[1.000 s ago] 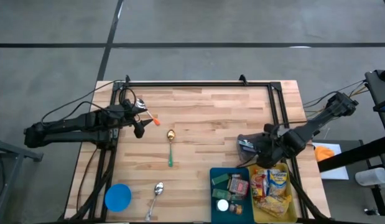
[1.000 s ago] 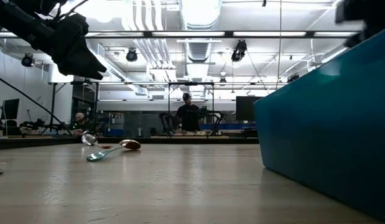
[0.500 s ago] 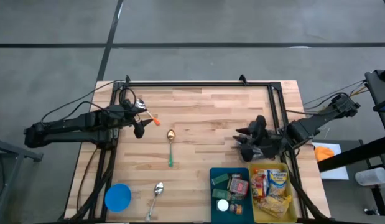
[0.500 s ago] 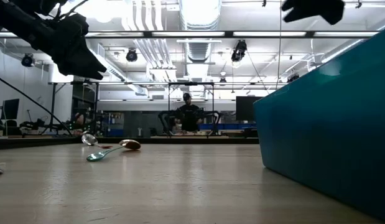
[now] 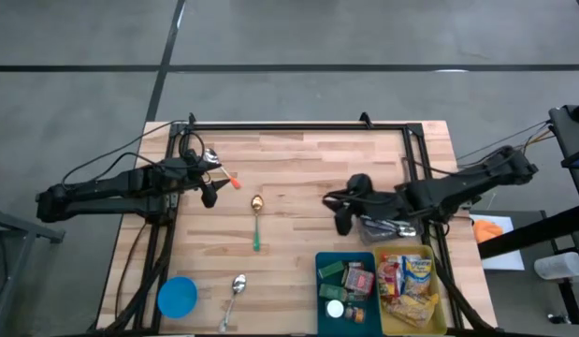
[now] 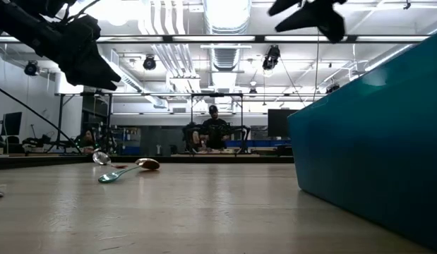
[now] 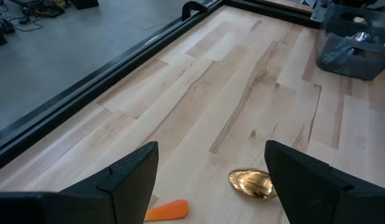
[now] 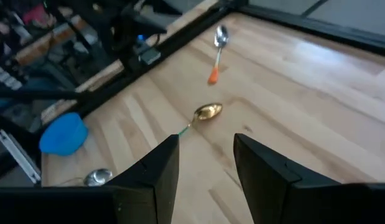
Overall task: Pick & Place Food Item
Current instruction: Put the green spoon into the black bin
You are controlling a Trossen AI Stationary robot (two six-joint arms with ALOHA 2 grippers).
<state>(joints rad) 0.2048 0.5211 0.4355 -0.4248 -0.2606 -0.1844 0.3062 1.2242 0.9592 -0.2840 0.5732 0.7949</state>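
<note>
We saw the right gripper (image 5: 343, 217) hanging empty over the bench (image 5: 298, 168), its jaws parted, beside the teal bin (image 5: 346, 286) of food packets (image 5: 411, 279) at the front right corner. The left gripper (image 5: 210, 191) waited, released, near the left edge.

Grey concrete floor (image 5: 317, 37); ceiling strip lights (image 6: 225, 39) overhead.
</note>
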